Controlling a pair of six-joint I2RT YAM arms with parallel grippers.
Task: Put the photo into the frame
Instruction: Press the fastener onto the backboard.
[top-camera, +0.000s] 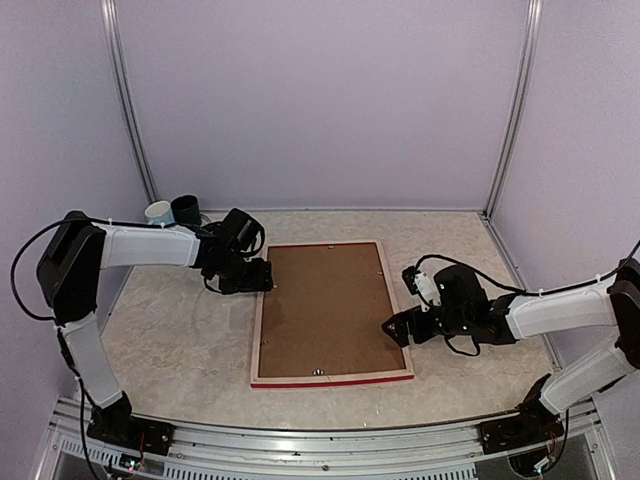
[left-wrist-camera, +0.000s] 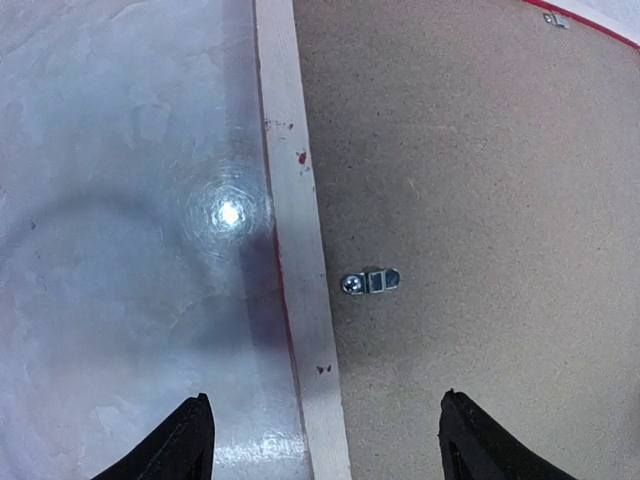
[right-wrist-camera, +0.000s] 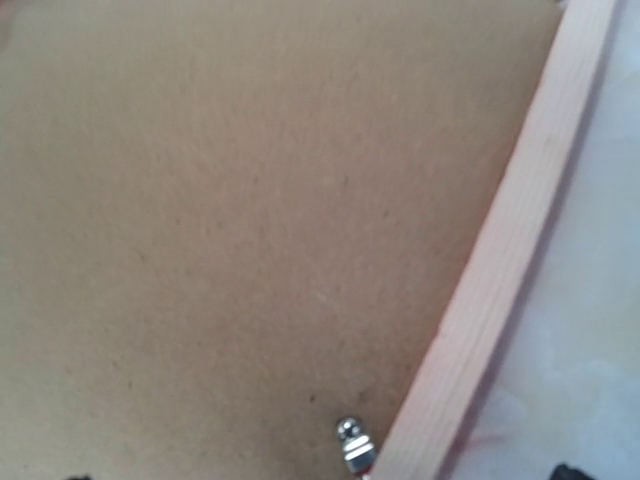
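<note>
The frame (top-camera: 331, 377) lies face-down on the bench (top-camera: 170, 340) between two empty pincers, the left pincer (top-camera: 262, 275) open astride its left edge, the right pincer (top-camera: 398, 326) spread wide over its right edge.

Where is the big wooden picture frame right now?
Top view: the red-fronted wooden frame lies flat mid-table, brown backing board up, between the left hand and the right hand.

Frame (top-camera: 330, 377) flat on table (top-camera: 170, 345), backing board (top-camera: 325, 310) in it, cups (top-camera: 185, 210) behind its left corner
</note>
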